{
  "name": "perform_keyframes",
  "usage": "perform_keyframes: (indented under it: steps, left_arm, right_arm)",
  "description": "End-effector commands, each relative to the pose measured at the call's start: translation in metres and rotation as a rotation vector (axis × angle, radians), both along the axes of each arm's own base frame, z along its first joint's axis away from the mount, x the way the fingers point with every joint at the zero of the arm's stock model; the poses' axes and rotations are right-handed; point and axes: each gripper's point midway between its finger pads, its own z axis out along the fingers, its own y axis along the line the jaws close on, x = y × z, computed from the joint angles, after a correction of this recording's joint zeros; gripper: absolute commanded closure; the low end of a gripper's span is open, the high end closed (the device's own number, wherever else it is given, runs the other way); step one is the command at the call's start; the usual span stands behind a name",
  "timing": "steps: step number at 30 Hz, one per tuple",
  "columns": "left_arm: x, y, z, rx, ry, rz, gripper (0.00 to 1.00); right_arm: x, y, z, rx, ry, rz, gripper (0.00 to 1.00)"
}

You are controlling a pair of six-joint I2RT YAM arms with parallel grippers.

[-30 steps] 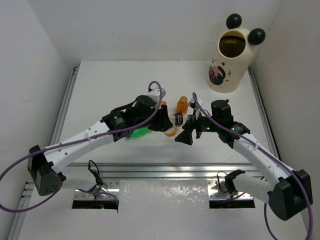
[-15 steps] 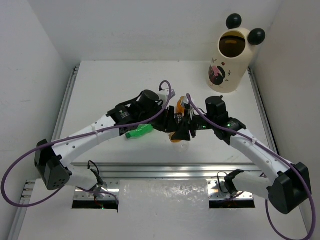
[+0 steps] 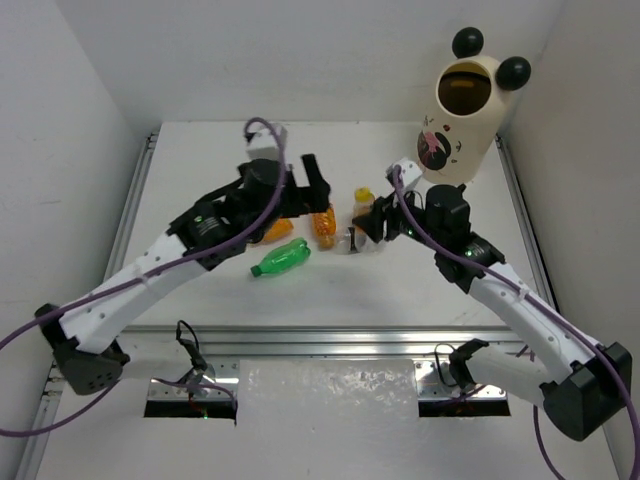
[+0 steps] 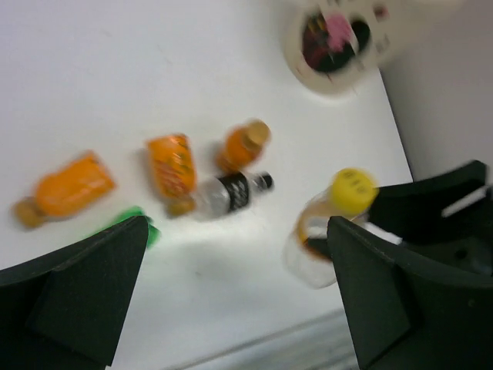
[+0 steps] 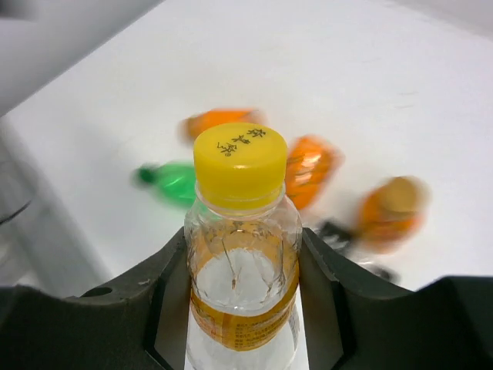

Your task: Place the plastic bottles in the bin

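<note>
gripping yellow-cap bottle, right side; left pincer wide

right gripper is clamped on the yellow-cap bottle, one finger on each side of its clear body. cap points away from the wrist, and amber liquid shows low in the bottle. it is off the table.

left gripper is spread wide with nothing between the fingers. it hangs above the loose bottles near mid table.

loose bottles, all on the table and all outside the bin:
- green bottle lies on its side, nearest the arm bases.
- one orange bottle lies just beside the black-label bottle, which also lies flat. cannot tell if the two touch.
- second orange bottle lies partly hidden under the left arm.
- third orange bottle stands upright, on the bin side of the black-label bottle.

the bin stands at the far right corner of the table, round opening facing the overhead camera, well apart from the bottle cluster. left wrist view is motion-blurred, so labels there cannot be read.
</note>
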Motion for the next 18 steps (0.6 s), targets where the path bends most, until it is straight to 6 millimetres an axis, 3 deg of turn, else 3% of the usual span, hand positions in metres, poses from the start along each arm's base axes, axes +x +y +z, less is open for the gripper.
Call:
perform_keyframes:
  steps: [1, 2, 6, 8, 12, 13, 15, 18]
  left_arm:
    - [-0.004, 0.090, 0.045, -0.019, -0.142, 0.363, 0.00]
    - [-0.012, 0.102, 0.051, -0.040, -0.163, 0.380, 0.00]
    - [-0.023, 0.112, 0.002, 0.029, -0.130, 0.347, 0.00]
    - [-0.027, 0.109, -0.022, 0.028, -0.114, 0.315, 0.00]
    - [-0.032, 0.095, -0.053, 0.036, -0.060, 0.240, 0.00]
    - [-0.032, 0.093, -0.059, 0.046, -0.050, 0.231, 0.00]
    - [-0.031, 0.088, -0.073, 0.070, -0.027, 0.211, 0.00]
    - [-0.027, 0.078, -0.086, 0.075, -0.015, 0.183, 0.00]
  right_arm:
    - [0.079, -0.058, 0.085, 0.028, -0.259, -0.474, 1.00]
    - [0.091, -0.068, 0.097, 0.025, -0.293, -0.527, 1.00]
    - [0.163, -0.129, 0.152, 0.043, -0.434, -0.756, 1.00]
    - [0.183, -0.149, 0.168, 0.019, -0.510, -0.835, 1.00]
    - [0.238, -0.182, 0.182, -0.187, -0.647, -0.948, 1.00]
    - [0.259, -0.193, 0.181, -0.243, -0.664, -0.973, 1.00]
    - [0.275, -0.200, 0.189, -0.266, -0.701, -0.978, 1.00]
    - [0.301, -0.215, 0.174, -0.304, -0.742, -1.008, 1.00]
